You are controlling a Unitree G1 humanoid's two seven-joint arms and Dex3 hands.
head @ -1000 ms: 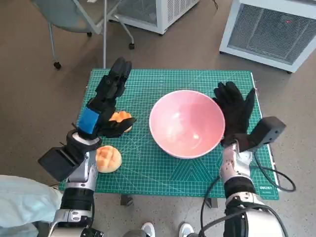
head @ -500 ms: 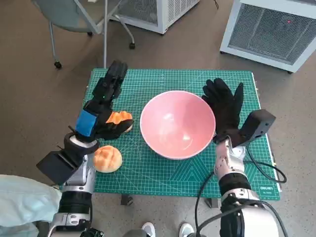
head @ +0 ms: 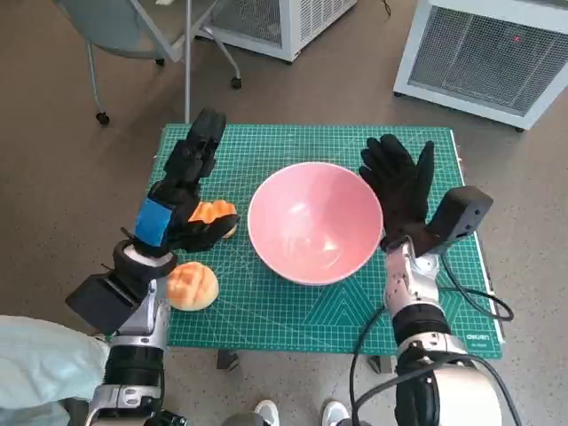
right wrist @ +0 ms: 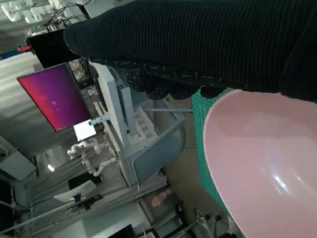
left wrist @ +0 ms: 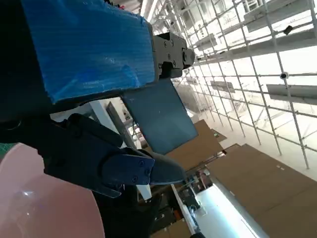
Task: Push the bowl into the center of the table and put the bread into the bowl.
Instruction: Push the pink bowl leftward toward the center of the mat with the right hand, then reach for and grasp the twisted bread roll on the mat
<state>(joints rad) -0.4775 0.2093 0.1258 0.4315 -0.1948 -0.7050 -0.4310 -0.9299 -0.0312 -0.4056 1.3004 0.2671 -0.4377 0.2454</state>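
A large pink bowl (head: 315,222) stands near the middle of the green cutting mat (head: 311,306); its rim also shows in the left wrist view (left wrist: 44,198) and the right wrist view (right wrist: 262,163). My right hand (head: 399,188), gloved with fingers spread, presses flat against the bowl's right side. An orange bread roll (head: 213,213) lies left of the bowl, and my left hand (head: 182,191) rests over it with its thumb stretched out to the right while its fingers point away. A second, paler bread roll (head: 193,285) lies nearer the front left edge.
A chair (head: 133,35) stands beyond the table's far left corner. White grilled units (head: 484,53) stand on the floor at the back. A cable (head: 479,306) trails off the right wrist camera over the mat's right front corner.
My right hand has slid the bowl leftward toward the mat's middle, most of it in the first half second. My left hand has stayed over the orange roll.
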